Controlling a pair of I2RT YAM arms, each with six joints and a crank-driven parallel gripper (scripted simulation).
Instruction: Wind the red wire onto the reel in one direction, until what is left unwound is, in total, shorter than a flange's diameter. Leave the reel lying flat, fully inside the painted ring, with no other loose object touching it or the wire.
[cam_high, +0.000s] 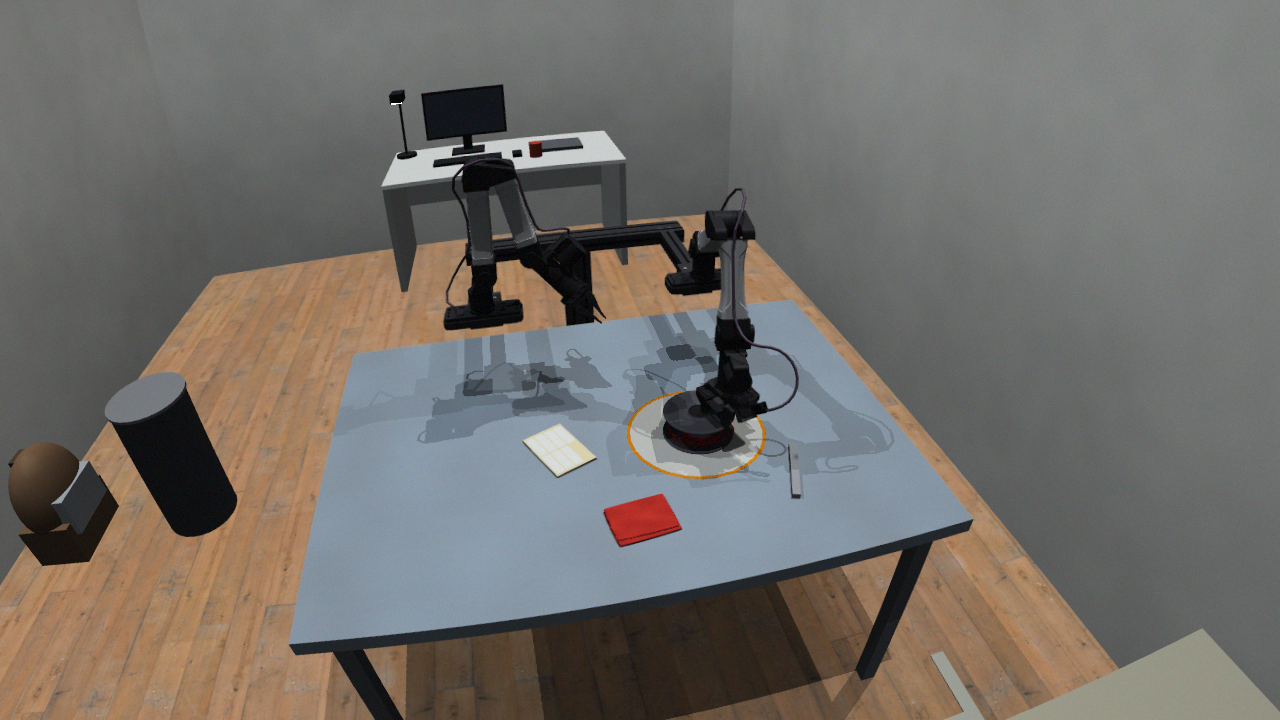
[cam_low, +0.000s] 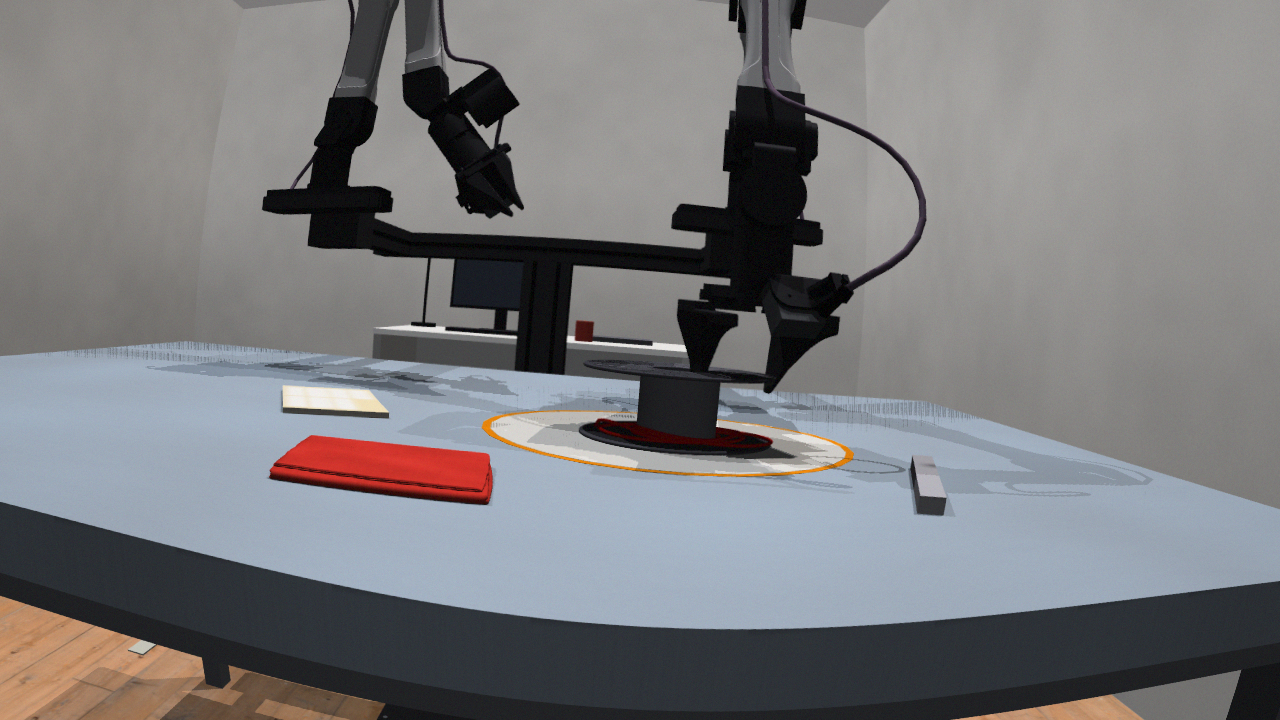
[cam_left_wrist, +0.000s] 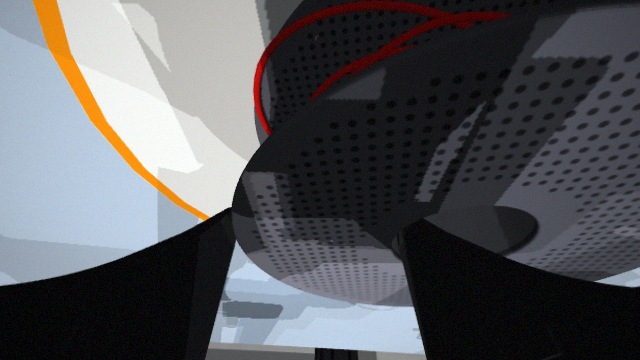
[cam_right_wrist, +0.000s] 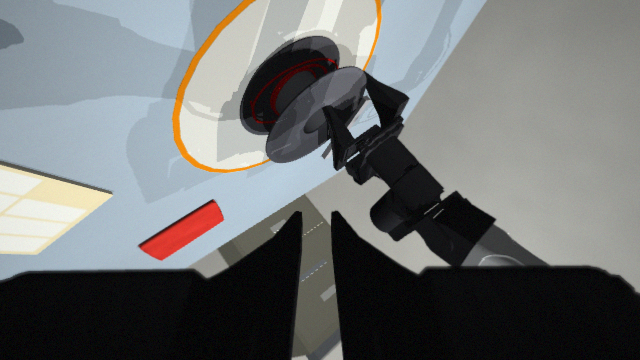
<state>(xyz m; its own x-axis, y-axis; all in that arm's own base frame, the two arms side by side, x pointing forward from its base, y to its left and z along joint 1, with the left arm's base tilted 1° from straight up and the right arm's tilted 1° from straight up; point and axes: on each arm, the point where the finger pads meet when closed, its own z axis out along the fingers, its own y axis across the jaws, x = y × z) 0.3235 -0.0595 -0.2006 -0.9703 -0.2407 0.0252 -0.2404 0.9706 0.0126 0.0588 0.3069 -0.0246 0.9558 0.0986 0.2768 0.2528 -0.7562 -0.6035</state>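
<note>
On my desk (cam_high: 429, 555) (cam_low: 716, 573) I see a folded red cloth (cam_high: 642, 519) (cam_low: 382, 470) (cam_right_wrist: 182, 231), a pale panelled tile (cam_high: 559, 449) (cam_low: 333, 401) (cam_right_wrist: 45, 210) lying flat, and a narrow grey bar (cam_high: 794, 471) (cam_low: 927, 484), well apart from the cloth. Behind, I see a white table (cam_high: 572, 152) (cam_low: 402, 336) with a monitor (cam_high: 464, 112) (cam_low: 486, 283), a lamp (cam_high: 402, 129) and a red mug (cam_high: 535, 148) (cam_low: 584, 330). A dark cylinder (cam_high: 174, 465) stands on the floor (cam_high: 268, 358).
</note>
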